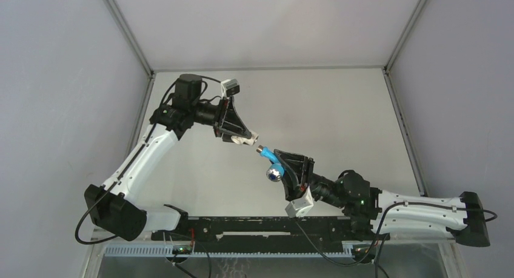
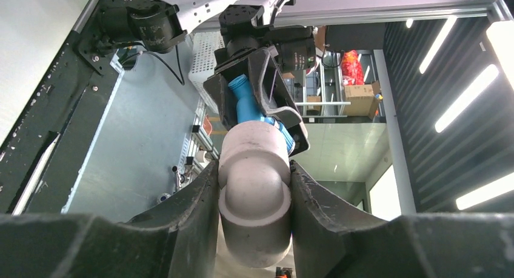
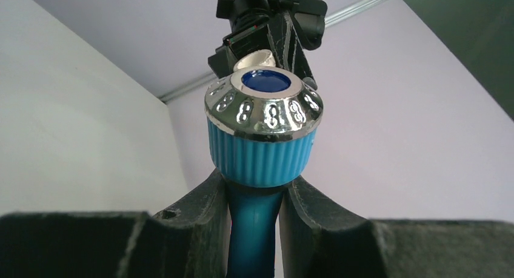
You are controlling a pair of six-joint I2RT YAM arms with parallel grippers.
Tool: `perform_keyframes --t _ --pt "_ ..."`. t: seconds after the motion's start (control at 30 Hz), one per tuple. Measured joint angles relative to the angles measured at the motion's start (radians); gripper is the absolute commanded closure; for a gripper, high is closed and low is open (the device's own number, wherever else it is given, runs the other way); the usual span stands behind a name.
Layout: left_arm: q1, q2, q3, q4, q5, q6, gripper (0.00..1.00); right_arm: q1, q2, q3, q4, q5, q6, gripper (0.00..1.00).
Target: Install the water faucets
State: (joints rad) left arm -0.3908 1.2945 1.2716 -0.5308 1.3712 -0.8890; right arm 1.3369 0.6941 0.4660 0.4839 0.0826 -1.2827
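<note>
**Item 1: faucet** (image 1: pixel 276 164). Blue, T-shaped. It is hanging in the air over the middle of the table (image 1: pixel 339 108), not resting on it. The right gripper (image 1: pixel 280 163) is closing narrowly on its stem. This is leaving the threaded end free and pointing toward 10 o'clock in the top view, straight at the fitting. The chrome-capped knob (image 3: pixel 263 105) is sticking out past the fingers (image 3: pixel 194 220) (probably so the grip is not turning the valve).

**Item 2: fitting** (image 1: pixel 250 139). White, short, cylindrical. The left gripper (image 1: pixel 245 136) is pinching it by its sides, with one end facing 4 o'clock toward the faucet. A small gap is showing between the two parts, so they are not yet touching.

**Purpose of hold.** Each arm is carrying one part with the axes roughly in line, seemingly so that the threaded end can be pushed or screwed into the fitting. The line-up is looking close, though a fine correction may be needed.

**Markings.** The knob's chrome rim is bearing embossed figure-eight shapes, not readable as words. No brand or label is showing on either part.
</note>
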Motion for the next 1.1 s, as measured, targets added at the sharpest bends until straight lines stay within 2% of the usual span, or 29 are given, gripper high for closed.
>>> perform_keyframes --t 0.2,0.4,1.1 --pt "-0.005 -0.002 -0.025 -0.017 -0.002 -0.011 1.00 0.038 0.017 -0.010 0.029 0.090 -0.169 1.00" --pt "-0.009 -0.002 -0.034 -0.059 -0.002 -0.010 1.00 0.051 0.022 -0.014 0.021 0.132 -0.263 1.00" --pt "-0.046 -0.006 -0.034 -0.093 -0.005 -0.001 1.00 0.103 0.063 -0.014 0.029 0.153 -0.334 1.00"
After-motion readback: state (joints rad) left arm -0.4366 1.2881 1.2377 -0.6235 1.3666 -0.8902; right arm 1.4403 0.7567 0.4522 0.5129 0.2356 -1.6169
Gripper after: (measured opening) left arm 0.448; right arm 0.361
